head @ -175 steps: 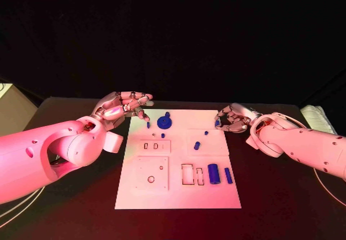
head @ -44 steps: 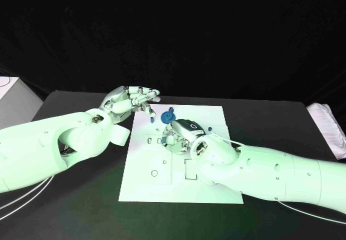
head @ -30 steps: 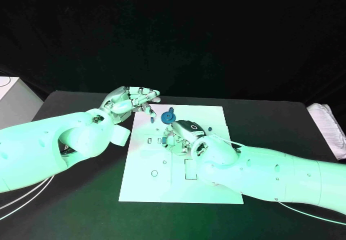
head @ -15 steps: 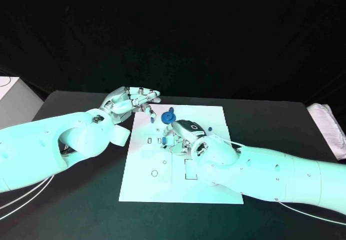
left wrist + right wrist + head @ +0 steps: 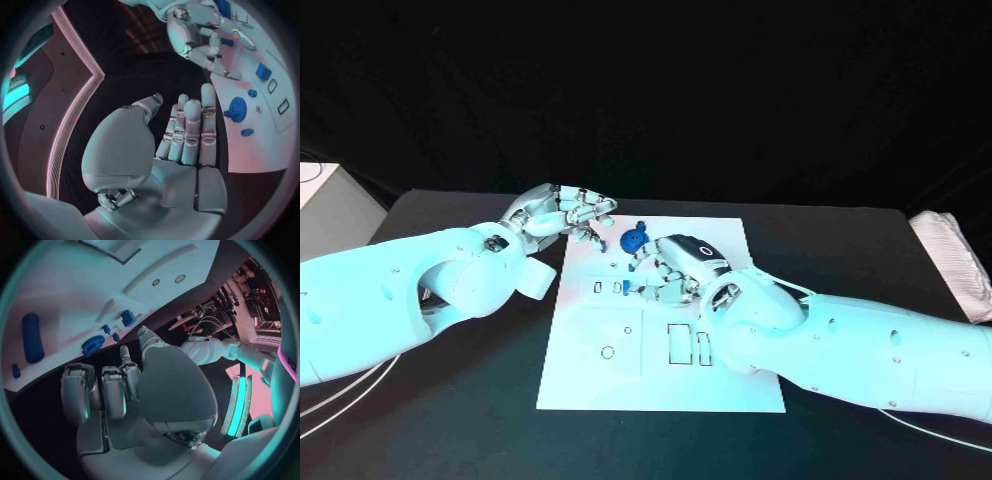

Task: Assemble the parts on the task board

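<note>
**Both hands at the far end of the board**

Over the board's middle, the right hand hovers with its fingers curled in; a small blue piece shows at its fingertips in the head view, but whether the hand grips it cannot be told. In the right wrist view the fingers are bent toward the palm, and nothing is seen held between them.

At the board's far left corner, the left hand hangs with its fingers held together and slightly bent. The left wrist view shows its palm bare, with the fingers straight, side by side, and nothing in them.

Between the two hands, near the far edge, a blue gear sits on the board. Small blue pegs lie close to it. In the right wrist view a long blue cylinder lies on the white surface, well apart from the gear.

Nearer the robot, the board carries two small slots just left of the right hand, a round hole further down, and two tall rectangular cut-outs beside the right arm.

The board rests on the black table.
</note>
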Controlling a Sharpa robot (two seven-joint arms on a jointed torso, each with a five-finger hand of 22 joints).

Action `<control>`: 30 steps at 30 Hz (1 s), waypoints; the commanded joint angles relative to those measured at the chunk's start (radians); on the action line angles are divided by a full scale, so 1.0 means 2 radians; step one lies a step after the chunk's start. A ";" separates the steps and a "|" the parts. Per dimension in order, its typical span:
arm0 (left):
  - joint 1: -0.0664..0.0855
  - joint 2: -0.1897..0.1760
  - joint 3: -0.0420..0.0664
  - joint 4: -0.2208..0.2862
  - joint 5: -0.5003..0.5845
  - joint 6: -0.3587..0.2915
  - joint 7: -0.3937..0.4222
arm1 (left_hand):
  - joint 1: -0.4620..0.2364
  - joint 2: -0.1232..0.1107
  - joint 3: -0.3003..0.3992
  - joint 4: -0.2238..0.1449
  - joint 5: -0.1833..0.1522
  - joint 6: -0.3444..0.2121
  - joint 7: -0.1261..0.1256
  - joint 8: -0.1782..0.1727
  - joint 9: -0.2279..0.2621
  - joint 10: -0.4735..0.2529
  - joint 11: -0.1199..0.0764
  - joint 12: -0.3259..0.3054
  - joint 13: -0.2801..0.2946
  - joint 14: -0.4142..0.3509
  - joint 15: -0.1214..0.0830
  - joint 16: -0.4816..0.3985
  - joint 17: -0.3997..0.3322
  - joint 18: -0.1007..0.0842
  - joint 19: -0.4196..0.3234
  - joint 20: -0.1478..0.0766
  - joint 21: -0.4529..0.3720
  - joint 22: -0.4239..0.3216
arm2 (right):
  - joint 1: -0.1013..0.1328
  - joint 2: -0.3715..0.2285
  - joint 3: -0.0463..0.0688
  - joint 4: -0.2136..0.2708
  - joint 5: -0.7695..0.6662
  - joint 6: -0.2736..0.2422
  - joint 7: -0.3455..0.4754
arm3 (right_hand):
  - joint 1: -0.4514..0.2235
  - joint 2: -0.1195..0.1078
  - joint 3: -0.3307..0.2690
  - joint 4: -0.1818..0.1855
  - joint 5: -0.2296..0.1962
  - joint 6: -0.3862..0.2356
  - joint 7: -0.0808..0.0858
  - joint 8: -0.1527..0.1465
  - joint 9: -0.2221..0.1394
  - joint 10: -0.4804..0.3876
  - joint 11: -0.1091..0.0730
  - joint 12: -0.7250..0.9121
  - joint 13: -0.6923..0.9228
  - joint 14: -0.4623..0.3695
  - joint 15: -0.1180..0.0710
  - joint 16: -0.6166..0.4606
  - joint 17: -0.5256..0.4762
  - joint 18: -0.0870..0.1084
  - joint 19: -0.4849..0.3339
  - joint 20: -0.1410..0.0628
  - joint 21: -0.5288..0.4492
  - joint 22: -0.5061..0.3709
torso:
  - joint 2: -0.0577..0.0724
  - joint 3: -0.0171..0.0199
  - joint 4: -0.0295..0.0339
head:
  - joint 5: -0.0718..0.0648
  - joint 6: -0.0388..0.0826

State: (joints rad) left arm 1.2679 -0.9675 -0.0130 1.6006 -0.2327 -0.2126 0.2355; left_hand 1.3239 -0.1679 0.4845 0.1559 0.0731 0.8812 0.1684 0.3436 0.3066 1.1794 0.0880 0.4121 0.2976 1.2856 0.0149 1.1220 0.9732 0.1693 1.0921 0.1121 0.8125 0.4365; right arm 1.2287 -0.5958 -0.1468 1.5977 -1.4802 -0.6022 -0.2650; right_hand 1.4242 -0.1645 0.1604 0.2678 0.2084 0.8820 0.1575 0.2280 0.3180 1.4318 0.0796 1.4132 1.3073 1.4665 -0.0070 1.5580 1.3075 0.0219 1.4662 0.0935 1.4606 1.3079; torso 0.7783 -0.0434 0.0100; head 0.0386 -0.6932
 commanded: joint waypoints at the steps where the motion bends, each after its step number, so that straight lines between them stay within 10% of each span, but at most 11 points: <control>1: 0.001 0.001 0.000 -0.008 -0.076 0.006 -0.079 | -0.015 -0.010 0.026 -0.001 0.000 -0.002 -0.010 0.042 0.027 -0.039 -0.008 0.103 0.076 0.028 -0.007 0.059 0.060 0.007 -0.002 -0.006 0.032 0.021 | 0.011 -0.018 0.002 0.010 0.071 0.034 0.117 | 0.008 0.000 0.008 -0.002 0.009 0.003 0.001 0.002 0.000 -0.003 -0.003 -0.001 0.065 0.048 0.003 -0.002 0.116 0.005 0.026 0.003 -0.004 0.080 | -0.009 0.0037 -0.0028 | 0.004 -0.001; 6: 0.001 0.006 0.000 -0.021 -0.174 0.066 -0.161 | -0.089 -0.024 0.007 0.053 -0.003 -0.016 -0.017 0.096 0.076 -0.063 -0.016 0.205 0.148 0.055 -0.011 0.104 0.110 0.007 -0.010 -0.010 0.066 0.042 | 0.027 -0.054 0.003 0.019 0.121 0.046 0.159 | 0.011 -0.001 0.013 -0.003 0.013 0.005 0.001 0.003 0.000 -0.002 -0.003 0.000 0.065 0.048 0.002 -0.002 0.116 0.005 0.027 0.003 -0.003 0.080 | -0.018 0.0067 -0.0063 | 0.008 -0.002; 15: 0.010 0.042 0.000 -0.050 -0.292 0.136 -0.282 | -0.070 -0.016 0.014 0.066 0.000 -0.023 -0.031 0.159 0.143 -0.073 -0.026 0.231 0.162 0.064 -0.020 0.118 0.129 0.006 -0.016 -0.016 0.088 0.059 | 0.045 -0.110 0.003 0.018 0.149 0.040 0.187 | 0.006 -0.005 0.019 0.001 0.024 0.006 0.001 0.004 0.000 -0.002 -0.003 0.000 0.065 0.048 0.002 -0.002 0.117 0.005 0.027 0.002 -0.002 0.082 | -0.028 0.0116 -0.0053 | 0.021 -0.012; 23: 0.023 0.091 -0.006 -0.094 -0.360 0.176 -0.339 | -0.119 -0.018 -0.023 0.068 -0.004 -0.055 -0.021 0.152 0.160 -0.086 -0.018 0.232 0.161 0.070 -0.013 0.128 0.142 0.004 -0.014 -0.012 0.101 0.072 | 0.051 -0.129 0.004 0.006 0.152 0.036 0.184 | 0.004 -0.006 0.021 0.003 0.025 0.004 0.001 0.003 -0.001 -0.006 -0.002 -0.005 0.061 0.047 0.003 -0.003 0.114 0.006 0.026 0.003 -0.005 0.079 | -0.031 0.0160 -0.0050 | 0.025 -0.019; 30: 0.028 0.117 -0.011 -0.114 -0.386 0.187 -0.354 | -0.127 -0.007 -0.043 0.068 -0.003 -0.047 -0.023 0.149 0.161 -0.081 -0.019 0.238 0.161 0.086 -0.014 0.151 0.175 -0.004 0.018 -0.012 0.141 0.128 | 0.053 -0.133 0.004 0.003 0.151 0.036 0.176 | 0.002 -0.006 0.021 0.004 0.026 0.003 0.001 0.002 -0.001 -0.007 -0.002 -0.005 0.061 0.047 0.003 -0.004 0.113 0.006 0.025 0.003 -0.006 0.079 | -0.031 0.0161 -0.0050 | 0.027 -0.021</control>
State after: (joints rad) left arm 1.3223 -0.7413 -0.0345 1.3781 -0.9316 0.1056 -0.4237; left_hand 1.0752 -0.1847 0.4026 0.2936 0.0696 0.7798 0.1218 0.6438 0.6273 1.0128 0.0518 0.8853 0.6194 1.4533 -0.0149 1.4207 1.3075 0.1695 1.1215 0.0882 1.0865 0.6829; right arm 1.3338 -0.8610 -0.1404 1.6052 -1.1862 -0.5348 0.0810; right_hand 1.4336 -0.1730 0.2007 0.2733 0.2555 0.8888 0.1581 0.2323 0.3169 1.4274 0.0751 1.4072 1.3073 1.4665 -0.0071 1.5555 1.3074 0.0220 1.4662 0.0934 1.4541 1.3074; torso 0.7162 -0.0113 0.0001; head 0.0898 -0.7334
